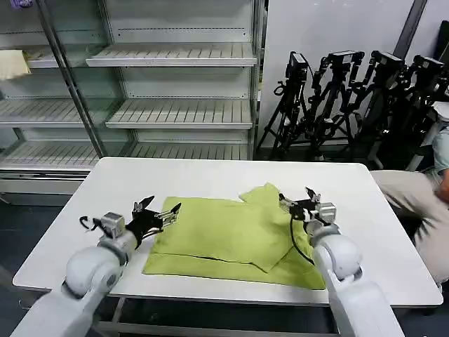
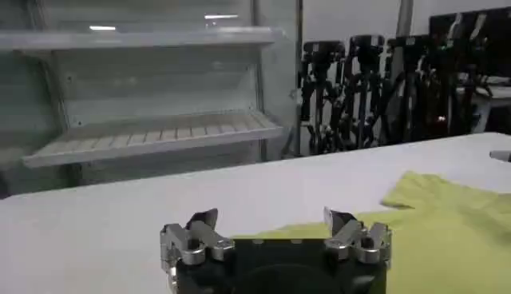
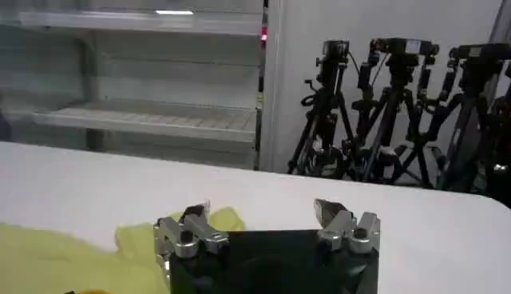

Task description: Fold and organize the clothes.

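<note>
The clothes, a lime yellow-green T-shirt (image 1: 224,235), lie partly folded in the middle of the white table (image 1: 105,189), with one corner turned up toward the far side. My left gripper (image 1: 156,208) hovers open at the shirt's left edge, holding nothing. My right gripper (image 1: 295,197) stands open at the shirt's far right corner, also holding nothing. In the left wrist view the open left gripper (image 2: 271,219) has the shirt (image 2: 447,224) beyond and beside it. In the right wrist view the open right gripper (image 3: 262,214) sits next to a bit of the shirt (image 3: 64,256).
Metal shelving (image 1: 175,84) stands behind the table. Several black tripods (image 1: 351,91) are grouped at the back right. A person in beige (image 1: 421,189) sits at the table's right edge. Bare tabletop surrounds the shirt on all sides.
</note>
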`<state>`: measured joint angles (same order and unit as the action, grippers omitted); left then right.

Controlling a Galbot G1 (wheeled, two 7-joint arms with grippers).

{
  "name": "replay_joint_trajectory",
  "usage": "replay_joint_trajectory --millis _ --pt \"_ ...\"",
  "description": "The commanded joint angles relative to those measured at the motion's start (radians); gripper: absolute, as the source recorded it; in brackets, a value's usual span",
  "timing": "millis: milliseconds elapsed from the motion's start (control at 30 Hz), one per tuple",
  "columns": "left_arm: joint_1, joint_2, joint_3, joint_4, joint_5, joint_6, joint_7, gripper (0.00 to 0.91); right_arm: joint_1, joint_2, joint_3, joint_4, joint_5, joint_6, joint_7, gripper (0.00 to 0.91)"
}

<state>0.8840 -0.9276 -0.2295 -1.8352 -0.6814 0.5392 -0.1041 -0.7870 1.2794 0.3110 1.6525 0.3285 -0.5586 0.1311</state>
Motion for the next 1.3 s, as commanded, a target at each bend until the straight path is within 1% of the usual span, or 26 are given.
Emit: replay_joint_trajectory --millis 33,200,333,533,833,1000,1033,1067,1100,1133,1167,1300 --pt "-0.294 -0.046 0.153 0.379 0.011 0.014 0.053 0.907 0.161 0.069 -0.056 -0.253 -0.003 0.008 0.028 0.907" --pt "-0.302 -0.056 0.156 0.427 0.032 0.029 0.075 0.907 0.192 0.088 -0.054 -0.302 -0.013 0.015 0.016 0.907" --pt "-0.299 -0.061 0.151 0.436 0.043 0.035 0.083 0.907 0.209 0.093 -0.052 -0.328 -0.01 0.012 -0.006 0.907" --pt "-0.297 -0.063 0.147 0.444 0.048 0.037 0.086 0.907 0.224 0.104 -0.054 -0.366 -0.011 0.013 0.005 0.907" --pt "-0.262 -0.054 0.133 0.415 0.057 0.038 0.111 0.907 0.227 0.111 -0.056 -0.378 -0.009 0.007 -0.014 0.907" --pt "-0.252 -0.051 0.128 0.409 0.078 0.038 0.114 0.907 0.214 0.108 -0.057 -0.369 0.003 -0.019 -0.015 0.907" --pt "-0.249 -0.051 0.128 0.408 0.078 0.038 0.116 0.907 0.213 0.108 -0.056 -0.373 0.014 -0.019 -0.011 0.605" --pt "-0.248 -0.052 0.129 0.408 0.078 0.038 0.119 0.907 0.213 0.11 -0.054 -0.376 0.02 -0.019 -0.01 0.403" --pt "-0.247 -0.053 0.129 0.409 0.078 0.038 0.12 0.524 0.213 0.111 -0.053 -0.38 0.026 -0.019 -0.011 0.081" --pt "-0.246 -0.056 0.128 0.409 0.078 0.038 0.119 0.091 0.213 0.111 -0.052 -0.386 0.031 -0.019 -0.013 0.0" --pt "-0.245 -0.057 0.127 0.41 0.078 0.038 0.119 0.01 0.214 0.11 -0.054 -0.388 0.037 -0.019 -0.016 0.0" --pt "-0.235 -0.058 0.124 0.402 0.077 0.038 0.12 0.01 0.213 0.108 -0.055 -0.386 0.054 -0.019 -0.041 0.0"
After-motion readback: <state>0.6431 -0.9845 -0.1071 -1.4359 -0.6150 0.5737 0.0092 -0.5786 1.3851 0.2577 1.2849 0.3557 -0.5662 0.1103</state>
